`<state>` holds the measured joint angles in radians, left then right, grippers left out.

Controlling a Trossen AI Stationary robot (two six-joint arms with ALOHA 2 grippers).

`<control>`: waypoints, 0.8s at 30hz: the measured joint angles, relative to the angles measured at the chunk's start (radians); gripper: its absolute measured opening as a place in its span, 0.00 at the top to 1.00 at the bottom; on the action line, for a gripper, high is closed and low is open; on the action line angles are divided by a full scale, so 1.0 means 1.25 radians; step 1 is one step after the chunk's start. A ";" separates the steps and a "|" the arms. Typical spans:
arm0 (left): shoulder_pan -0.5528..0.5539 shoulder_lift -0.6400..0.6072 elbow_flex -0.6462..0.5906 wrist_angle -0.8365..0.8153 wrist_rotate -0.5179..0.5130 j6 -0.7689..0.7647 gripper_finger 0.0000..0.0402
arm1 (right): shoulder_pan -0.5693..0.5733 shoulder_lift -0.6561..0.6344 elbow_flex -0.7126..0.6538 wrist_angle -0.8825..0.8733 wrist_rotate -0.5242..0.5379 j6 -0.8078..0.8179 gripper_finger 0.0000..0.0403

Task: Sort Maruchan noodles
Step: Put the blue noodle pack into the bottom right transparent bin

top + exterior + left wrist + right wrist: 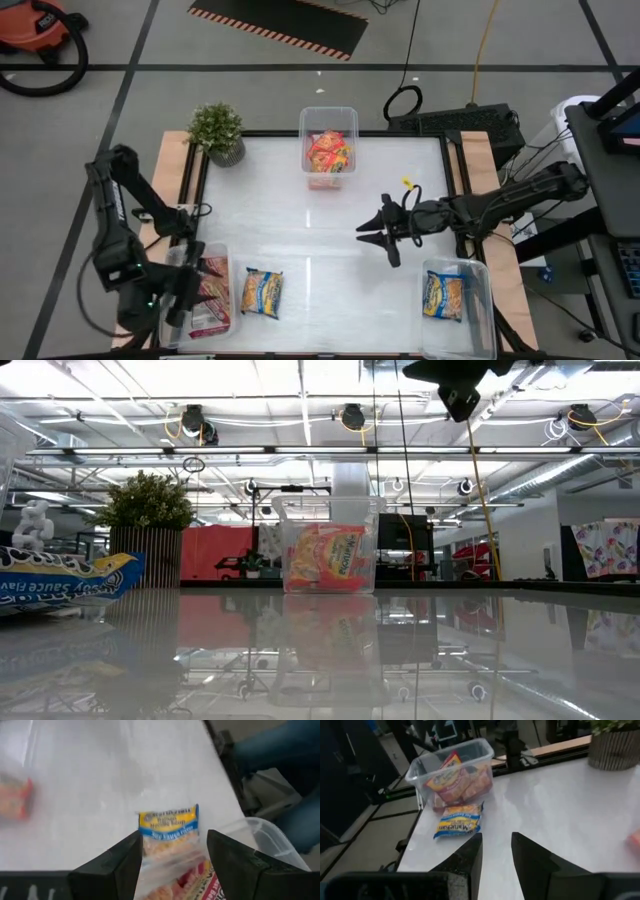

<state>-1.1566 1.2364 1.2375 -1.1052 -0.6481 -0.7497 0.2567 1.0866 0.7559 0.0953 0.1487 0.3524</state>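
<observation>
Red packets point(212, 290) lie in the clear left bin point(226, 262) at the near left corner. A yellow-blue packet point(262, 292) lies flat on the table beside that bin; it also shows in the left wrist view point(168, 826), the right wrist view point(460, 820) and the low view point(70, 575). Red-orange packets point(328, 152) fill the far bin point(328, 113). Another yellow-blue packet point(443, 296) lies in the near right bin point(480, 275). My left gripper point(188, 290) point(172, 857) hovers open over the left bin. My right gripper point(375, 243) point(496, 852) hangs open above mid-table, pointing left.
A potted plant point(218, 132) stands at the far left corner of the table. A black frame point(400, 134) borders the white tabletop. Bare tabletop lies between the three bins.
</observation>
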 joint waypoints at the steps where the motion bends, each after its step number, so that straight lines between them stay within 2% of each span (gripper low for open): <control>1: 0.009 0.007 -0.001 -0.006 0.017 -0.028 0.43 | 0.000 0.007 0.000 0.005 -0.008 -0.001 0.75; 4: 0.020 0.034 -0.001 -0.006 0.057 -0.090 0.44 | 0.000 0.022 0.002 0.014 -0.021 -0.003 0.75; 7: 0.019 0.073 -0.001 0.001 0.113 -0.100 0.48 | 0.000 0.023 0.004 0.019 -0.020 -0.004 0.75; 12: 0.019 0.138 -0.001 0.000 0.252 -0.121 0.65 | 0.000 0.023 0.005 0.033 -0.026 -0.004 0.75; 17: 0.017 0.159 -0.001 -0.003 0.354 -0.224 0.78 | 0.000 0.023 0.005 0.043 -0.039 -0.004 0.75; 22: 0.017 0.156 -0.001 -0.047 0.411 -0.313 0.83 | 0.000 0.029 0.005 0.049 -0.038 0.006 0.75; 24: 0.017 0.156 -0.001 -0.057 0.407 -0.317 0.84 | 0.000 0.038 0.006 0.054 -0.037 0.010 0.75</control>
<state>-1.1347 1.4311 1.2358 -1.1770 -0.1398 -1.1463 0.2565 1.1342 0.7639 0.1633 0.1021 0.3653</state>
